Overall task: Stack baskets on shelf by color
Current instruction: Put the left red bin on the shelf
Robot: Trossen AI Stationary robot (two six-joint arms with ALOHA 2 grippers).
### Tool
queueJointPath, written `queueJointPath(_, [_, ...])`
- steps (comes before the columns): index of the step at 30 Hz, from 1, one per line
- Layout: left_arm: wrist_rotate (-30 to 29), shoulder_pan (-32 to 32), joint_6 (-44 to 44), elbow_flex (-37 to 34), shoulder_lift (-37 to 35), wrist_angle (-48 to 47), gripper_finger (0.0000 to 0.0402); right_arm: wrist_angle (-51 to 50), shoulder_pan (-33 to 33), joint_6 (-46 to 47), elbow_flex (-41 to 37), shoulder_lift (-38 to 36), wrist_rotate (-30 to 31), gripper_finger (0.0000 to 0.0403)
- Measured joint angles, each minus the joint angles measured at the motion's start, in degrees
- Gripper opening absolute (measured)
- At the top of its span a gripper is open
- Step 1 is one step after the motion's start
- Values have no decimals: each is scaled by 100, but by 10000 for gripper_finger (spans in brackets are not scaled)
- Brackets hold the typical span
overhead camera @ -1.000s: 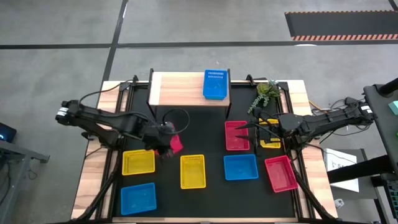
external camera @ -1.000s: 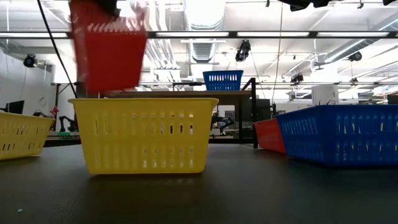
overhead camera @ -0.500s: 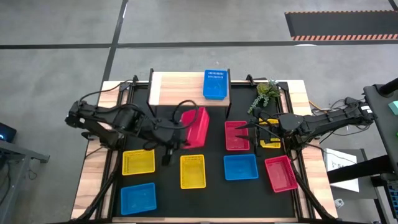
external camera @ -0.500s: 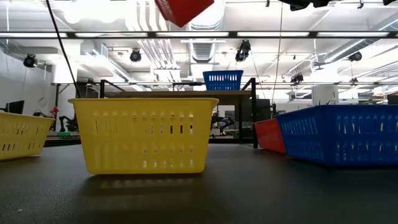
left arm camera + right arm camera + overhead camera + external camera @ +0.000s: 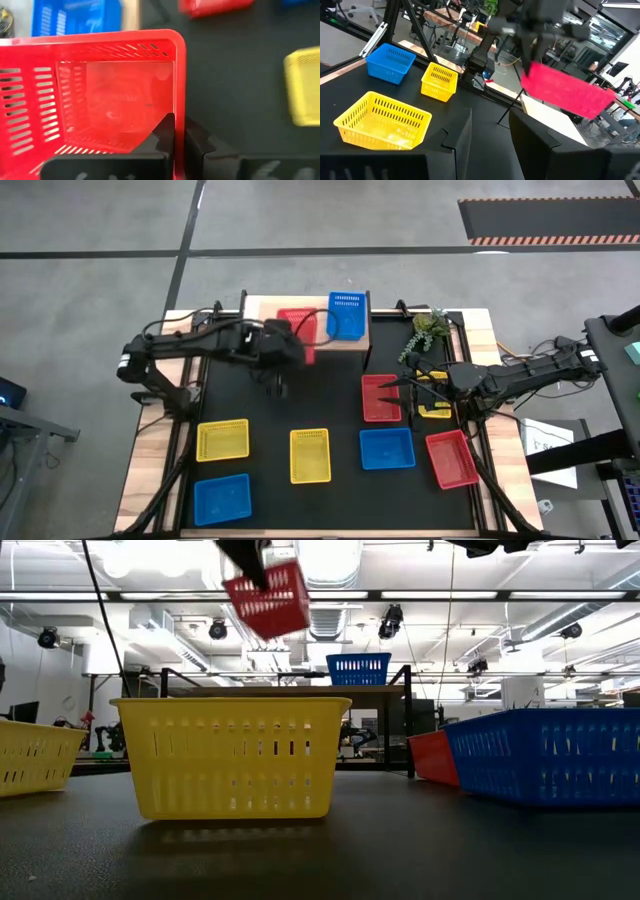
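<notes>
High view: left gripper (image 5: pixel 283 343), jaws clamped on a red basket (image 5: pixel 297 332), hangs over the shelf (image 5: pixel 262 322) beside its blue basket (image 5: pixel 346 316); right gripper (image 5: pixel 407 383) waits right of the shelf, jaws apart, empty.

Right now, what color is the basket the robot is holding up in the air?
Red. The left gripper holds the red basket; the left wrist view shows it best.

Both arms were dark, slender and multi-jointed; black cables looped along the left arm (image 5: pixel 190 345) beside the shelf (image 5: pixel 262 312).
</notes>
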Motion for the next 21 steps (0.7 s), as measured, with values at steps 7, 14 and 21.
queueJointPath(7, [-39,841,740,-541,-4,4,0,-16,0,0,0,0,0,125])
queueJointPath(14, [15,1489,1300,-1032,-21,87,0,-17,0,0,0,0,0,125])
queueJointPath(21, [160,1907,1544,-1291,-48,261,0,-24,0,0,0,0,0,125])
